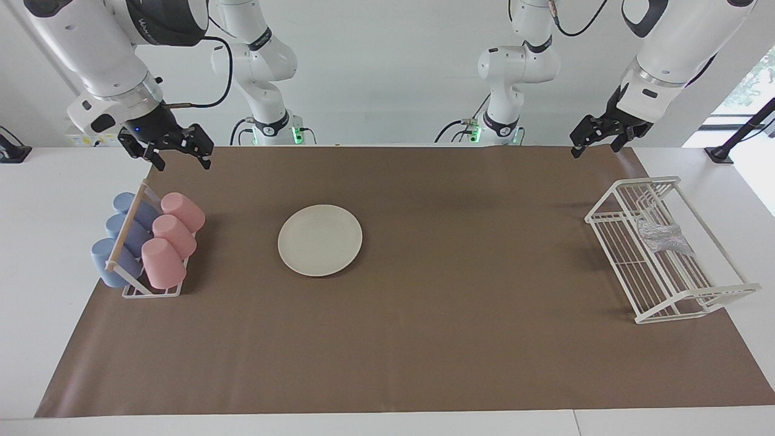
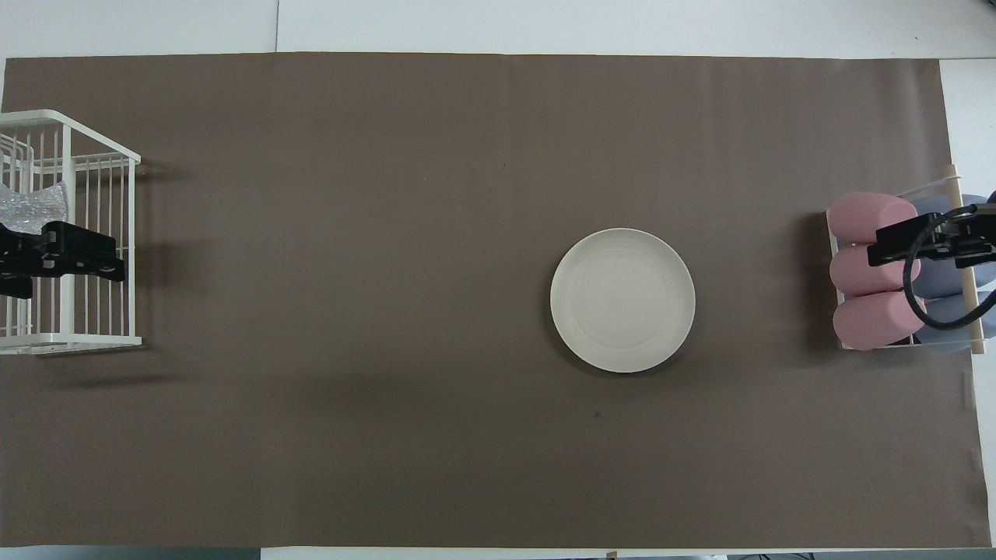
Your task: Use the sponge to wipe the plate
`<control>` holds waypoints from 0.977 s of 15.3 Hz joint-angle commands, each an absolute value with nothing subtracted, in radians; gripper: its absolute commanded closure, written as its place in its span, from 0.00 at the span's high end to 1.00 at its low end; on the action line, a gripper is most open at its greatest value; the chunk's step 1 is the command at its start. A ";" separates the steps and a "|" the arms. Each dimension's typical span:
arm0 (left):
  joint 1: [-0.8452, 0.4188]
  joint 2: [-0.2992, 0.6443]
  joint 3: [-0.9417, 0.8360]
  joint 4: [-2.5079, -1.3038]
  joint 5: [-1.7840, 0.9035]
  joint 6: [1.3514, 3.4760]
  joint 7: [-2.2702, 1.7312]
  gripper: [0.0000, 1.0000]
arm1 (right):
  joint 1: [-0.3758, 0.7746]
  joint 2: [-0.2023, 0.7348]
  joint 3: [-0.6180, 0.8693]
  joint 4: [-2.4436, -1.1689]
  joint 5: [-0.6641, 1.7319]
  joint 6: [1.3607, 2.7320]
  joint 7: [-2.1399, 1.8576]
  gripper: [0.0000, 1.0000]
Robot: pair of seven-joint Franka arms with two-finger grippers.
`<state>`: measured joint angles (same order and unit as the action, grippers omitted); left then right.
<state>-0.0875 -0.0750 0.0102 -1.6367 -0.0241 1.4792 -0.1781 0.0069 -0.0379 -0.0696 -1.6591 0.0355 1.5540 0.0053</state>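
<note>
The cream-white plate (image 1: 319, 240) (image 2: 622, 299) lies flat on the brown mat, toward the right arm's end of the table, with nothing on it. The silvery-grey sponge (image 1: 663, 236) (image 2: 33, 205) rests inside the white wire rack (image 1: 672, 290) at the left arm's end. My left gripper (image 1: 595, 147) hangs open and empty, high over that rack, well above the sponge. My right gripper (image 1: 181, 158) is raised, open and empty, over the cup rack, far from the plate.
A small rack (image 1: 130, 289) holds pink cups (image 1: 172, 233) and blue cups (image 1: 121, 233) lying on their sides at the right arm's end. The brown mat (image 1: 460, 315) covers most of the white table.
</note>
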 commanded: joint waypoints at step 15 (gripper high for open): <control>-0.207 0.259 0.008 -1.715 0.862 1.643 -0.479 1.00 | 0.000 -0.051 -0.041 -1.680 0.040 1.683 0.836 1.00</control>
<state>-0.2039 0.2059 -0.0038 -1.7214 0.7676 1.6210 -0.4656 0.0075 -0.0401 -0.0504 -1.6605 0.0359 1.6334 0.7913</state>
